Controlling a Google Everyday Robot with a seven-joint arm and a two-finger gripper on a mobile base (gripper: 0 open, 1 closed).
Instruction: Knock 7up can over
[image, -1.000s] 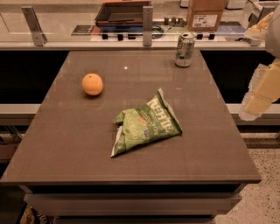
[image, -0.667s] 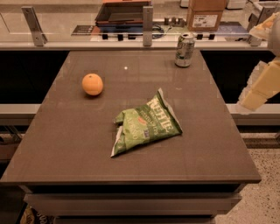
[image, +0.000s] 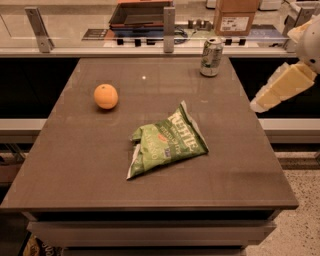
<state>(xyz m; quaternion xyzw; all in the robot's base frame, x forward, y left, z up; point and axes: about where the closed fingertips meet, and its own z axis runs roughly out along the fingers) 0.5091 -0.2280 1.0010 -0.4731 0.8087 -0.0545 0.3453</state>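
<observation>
The 7up can (image: 211, 56) stands upright at the far right edge of the brown table (image: 80, 165). It is silver-white with green markings and a shiny top. My gripper (image: 261, 103) is the pale cream piece reaching in from the right edge of the camera view. It hangs beyond the table's right side, in front of and to the right of the can, and touches nothing.
An orange (image: 106, 96) lies at the table's left. A crinkled green chip bag (image: 167, 144) lies in the middle. Behind the table runs a counter with metal posts (image: 169, 29), a cardboard box (image: 236, 16) and a dark tray (image: 140, 14).
My gripper has moved to the left, closer to the table's right edge and the can. The can, orange and chip bag have not moved.
</observation>
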